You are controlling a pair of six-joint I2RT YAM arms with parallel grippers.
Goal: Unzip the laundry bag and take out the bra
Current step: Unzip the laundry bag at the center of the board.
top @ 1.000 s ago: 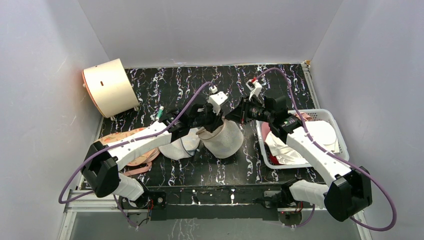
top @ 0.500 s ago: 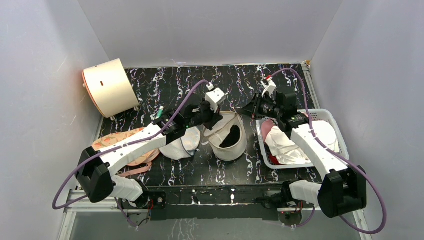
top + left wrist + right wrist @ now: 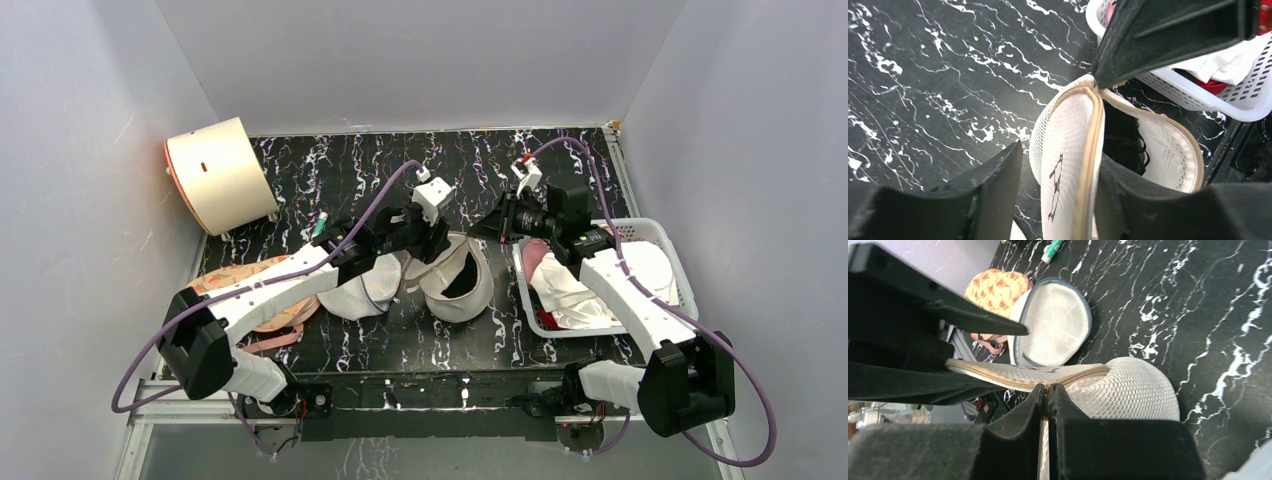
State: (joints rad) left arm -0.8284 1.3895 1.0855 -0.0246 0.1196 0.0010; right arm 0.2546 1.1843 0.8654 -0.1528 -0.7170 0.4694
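— Begin at the near edge. Anything to record?
— Noted the left arm (image 3: 270, 290) and the right arm (image 3: 630, 300) reaching inward over a black marbled table (image 3: 440, 345). Found a peach bag with orange print (image 3: 995, 285) at near left, partly under the left arm.
— Located the laundry bag?
— Found the laundry bag (image 3: 458, 285) mid-table, between a white mesh bag (image 3: 1053, 330) on its left and a white basket (image 3: 1198, 95) on its right. Recorded it as unzipped round much of the rim, with the flat face bearing the black line drawing raised like a lid.
— And the bra?
— Traced the bra (image 3: 1125, 142) to the inside of the laundry bag. Saw only dark fabric and black straps through the opening; could not make out the rest.
— State of the left gripper?
— Found the left gripper (image 3: 1058, 165) partly spread, with its fingers (image 3: 993, 195) astride the raised flap. Cannot confirm contact with the mesh.
— Right gripper?
— Found the right gripper (image 3: 1048, 390) pinched tight on the zipper edge of the laundry bag, at its far rim.
— Anything farther back?
— Logged white and red garments (image 3: 570, 295) heaped in the basket. Noted a small green item (image 3: 320, 228) beyond the white mesh bag, left of the left gripper. Recorded a beige drum (image 3: 215, 175) on its side in the far left corner, close against the wall.
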